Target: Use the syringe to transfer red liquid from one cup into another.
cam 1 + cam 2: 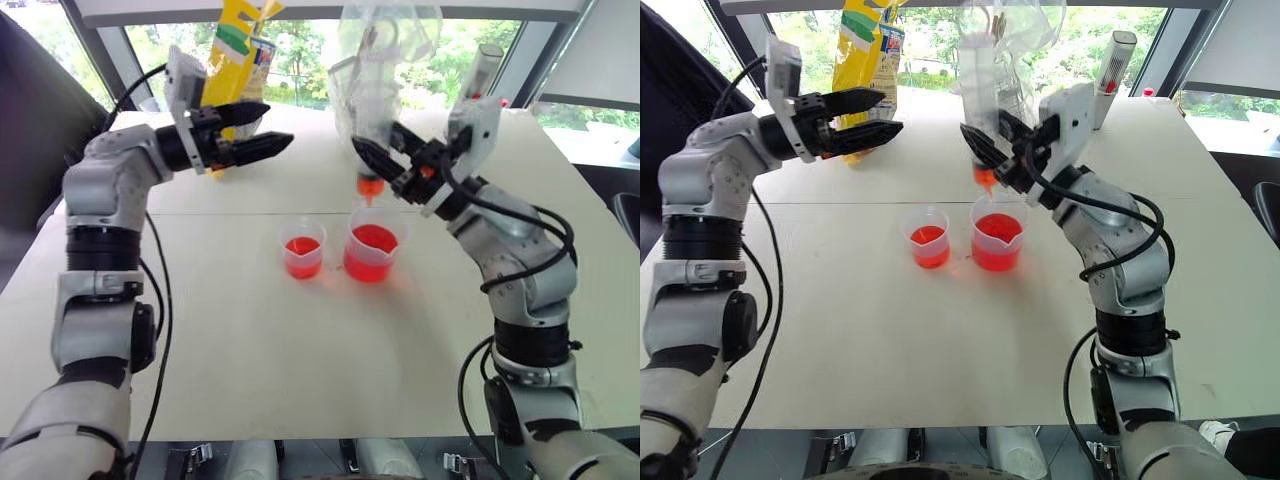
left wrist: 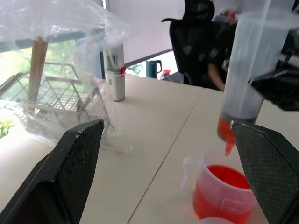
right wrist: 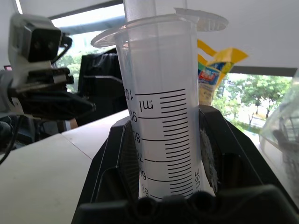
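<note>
Left eye view, upper centre: syringe (image 1: 368,150) stands upright, tip down over bigger cup (image 1: 371,252), clamped in right gripper (image 1: 385,163); left gripper (image 1: 262,135) gapes empty.

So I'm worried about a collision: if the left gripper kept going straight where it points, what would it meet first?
Probably the syringe held upright in the right gripper, above the larger cup; depth is unclear.
</note>
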Controlling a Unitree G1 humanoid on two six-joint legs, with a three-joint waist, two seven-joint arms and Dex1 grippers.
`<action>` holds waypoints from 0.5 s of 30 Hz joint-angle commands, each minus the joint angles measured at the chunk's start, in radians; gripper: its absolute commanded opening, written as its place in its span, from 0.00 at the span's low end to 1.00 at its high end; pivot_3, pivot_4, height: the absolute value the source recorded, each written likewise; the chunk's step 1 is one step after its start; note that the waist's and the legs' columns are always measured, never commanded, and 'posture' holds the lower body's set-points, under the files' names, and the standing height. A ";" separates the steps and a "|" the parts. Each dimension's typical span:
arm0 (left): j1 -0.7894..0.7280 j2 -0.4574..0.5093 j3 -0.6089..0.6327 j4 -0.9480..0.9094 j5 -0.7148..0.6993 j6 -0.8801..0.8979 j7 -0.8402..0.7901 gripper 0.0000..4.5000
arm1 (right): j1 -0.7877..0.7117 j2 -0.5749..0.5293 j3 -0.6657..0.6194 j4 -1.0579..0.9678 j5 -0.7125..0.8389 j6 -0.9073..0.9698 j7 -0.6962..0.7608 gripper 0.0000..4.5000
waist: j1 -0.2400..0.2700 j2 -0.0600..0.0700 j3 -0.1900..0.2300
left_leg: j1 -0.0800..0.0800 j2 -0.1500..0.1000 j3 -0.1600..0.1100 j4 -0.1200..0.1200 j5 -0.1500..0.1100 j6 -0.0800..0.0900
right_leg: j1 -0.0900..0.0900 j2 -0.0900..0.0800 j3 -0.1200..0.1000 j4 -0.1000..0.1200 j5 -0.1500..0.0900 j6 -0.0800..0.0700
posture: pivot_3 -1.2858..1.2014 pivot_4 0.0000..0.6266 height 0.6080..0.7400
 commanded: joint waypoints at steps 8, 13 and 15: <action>0.010 0.074 0.064 -0.150 -0.084 0.089 0.010 0.99 | -0.020 0.183 0.155 0.235 -0.090 -0.238 0.063 0.31 | 0.001 0.000 0.000 | -0.001 0.000 0.000 0.001 0.000 0.000 | 0.000 -0.001 0.000 0.000 0.000 0.000 | 0.52 0.24 0.99; -0.034 0.072 0.084 -0.143 -0.123 0.122 0.018 0.99 | 0.024 0.208 0.197 0.332 -0.152 -0.340 0.088 0.31 | 0.000 -0.001 0.000 | -0.001 0.000 0.000 0.001 0.000 0.000 | 0.000 -0.003 -0.001 0.000 0.000 0.000 | 0.52 0.24 0.99; -0.058 0.056 0.080 -0.126 -0.132 0.125 0.025 0.99 | 0.034 0.208 0.201 0.339 -0.161 -0.351 0.094 0.31 | 0.000 0.000 0.000 | -0.001 0.000 0.000 0.001 0.000 0.000 | -0.001 -0.003 -0.001 0.000 0.000 0.000 | 0.52 0.24 0.99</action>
